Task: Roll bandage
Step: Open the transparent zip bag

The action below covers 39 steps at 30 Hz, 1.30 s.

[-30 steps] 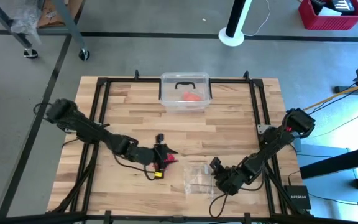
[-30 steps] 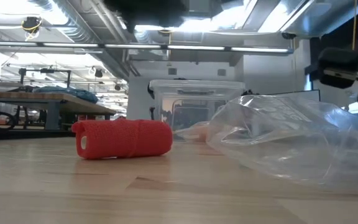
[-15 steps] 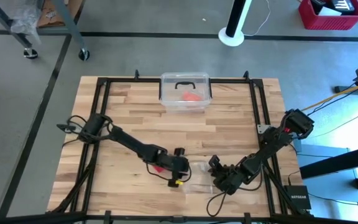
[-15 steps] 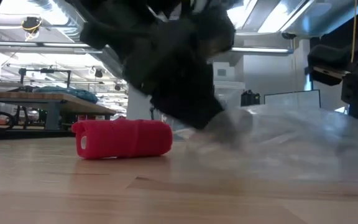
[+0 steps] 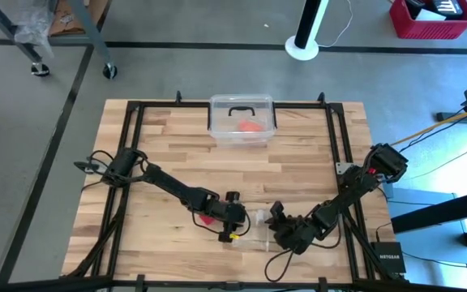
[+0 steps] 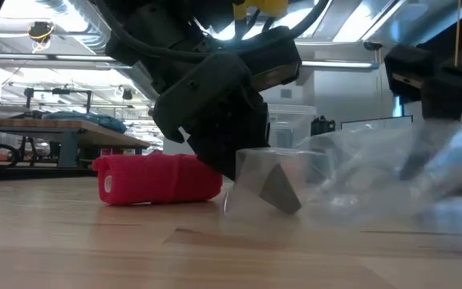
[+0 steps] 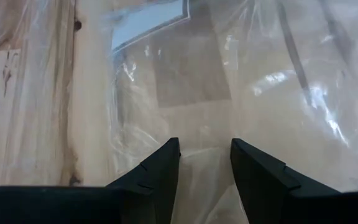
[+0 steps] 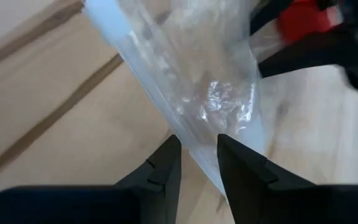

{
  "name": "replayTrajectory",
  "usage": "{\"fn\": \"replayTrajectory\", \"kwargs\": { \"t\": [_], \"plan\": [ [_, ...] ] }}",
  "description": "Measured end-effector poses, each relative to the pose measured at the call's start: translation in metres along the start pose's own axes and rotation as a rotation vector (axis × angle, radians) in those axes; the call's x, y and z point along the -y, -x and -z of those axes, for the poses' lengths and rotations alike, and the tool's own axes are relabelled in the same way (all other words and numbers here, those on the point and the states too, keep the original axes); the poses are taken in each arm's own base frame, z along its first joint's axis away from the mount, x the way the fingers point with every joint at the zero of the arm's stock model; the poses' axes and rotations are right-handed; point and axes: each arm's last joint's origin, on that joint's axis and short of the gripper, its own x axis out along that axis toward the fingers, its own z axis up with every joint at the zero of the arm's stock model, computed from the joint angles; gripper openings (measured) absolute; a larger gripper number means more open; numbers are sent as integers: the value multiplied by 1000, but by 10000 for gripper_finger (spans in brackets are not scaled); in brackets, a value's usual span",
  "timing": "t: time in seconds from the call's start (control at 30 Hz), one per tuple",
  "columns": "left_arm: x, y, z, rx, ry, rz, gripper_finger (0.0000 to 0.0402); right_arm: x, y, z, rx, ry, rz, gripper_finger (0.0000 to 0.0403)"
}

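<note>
Left gripper (image 7: pixel 204 180) has its fingers parted around the near edge of the clear plastic bag (image 5: pixel 259 229). Right gripper (image 8: pixel 197 171) straddles the bag's opposite edge, not visibly pinching. Rolled bandage (image 6: pixel 159 178) lies on the table (image 5: pixel 298 162) at the left gripper's 9 o'clock. Judgement: pinch both edges firmly and hold the mouth wide before loading.

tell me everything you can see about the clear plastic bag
The clear plastic bag is a thin, crinkly, see-through film with a paler band along one edge, lying rumpled on the wooden table near its front edge. It looks empty. It sits between the two grippers: the left gripper is down at one end, fingers open astride the film, and the right gripper has its fingers on either side of the other edge. In the low view it billows up, just beside the red bandage roll.
</note>
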Motion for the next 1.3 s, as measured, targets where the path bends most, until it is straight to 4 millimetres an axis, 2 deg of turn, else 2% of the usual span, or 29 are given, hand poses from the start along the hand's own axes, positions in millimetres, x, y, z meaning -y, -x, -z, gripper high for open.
{"fn": "replayTrajectory", "kwargs": {
  "t": [0.3,0.47,0.73,1.0,1.1,1.3],
  "plan": [
    [0,0,1,-4,0,0,139,0,1,-2,19,-201,16,108],
    [0,0,1,-5,0,0,139,4,1,-11,100,-295,62,108],
    [0,-1,1,-6,0,-1,139,11,4,-23,141,-313,158,108],
    [0,-1,2,-8,0,-1,139,17,8,-35,152,-202,226,107],
    [0,-1,2,-8,-1,-1,139,15,7,-33,145,-181,195,90],
    [0,3,0,-12,-63,1,139,13,6,-32,144,-150,116,12]
  ]
}}
